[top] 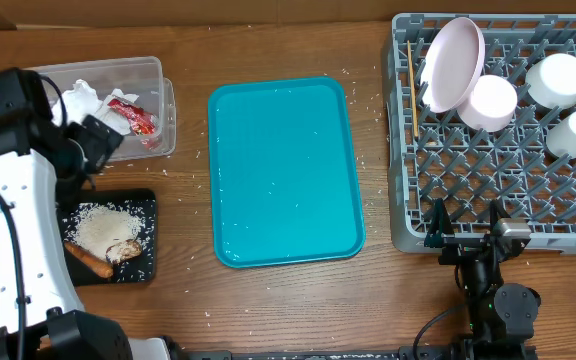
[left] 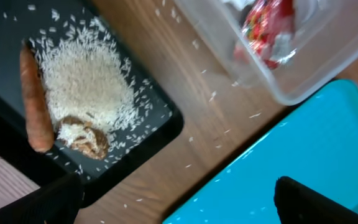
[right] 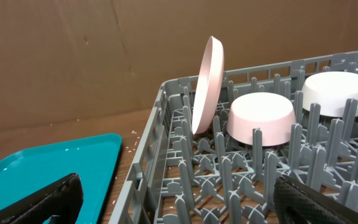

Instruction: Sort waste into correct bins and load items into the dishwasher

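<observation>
The clear tub (top: 158, 75) at the back left holds crumpled napkins (top: 83, 100) and a red wrapper (top: 133, 118). On the black tray (top: 143, 205) lie rice (top: 103, 228), a carrot piece (top: 88, 262) and a brown chunk (top: 125, 247). The grey rack (top: 498, 200) carries an upright plate (top: 453, 62), two bowls (top: 492, 102) (top: 558, 78), a cup (top: 575, 132) and a thin stick (top: 410, 75). My left gripper (top: 108, 140) hangs open and empty between tub and black tray. My right gripper (top: 465, 225) stands open and empty at the rack's near edge.
A large teal tray (top: 283, 170) lies in the middle with only stray rice grains on it. More grains are scattered on the wooden table around it. The rack's near-left wall (right: 160, 124) sits just ahead of my right fingers.
</observation>
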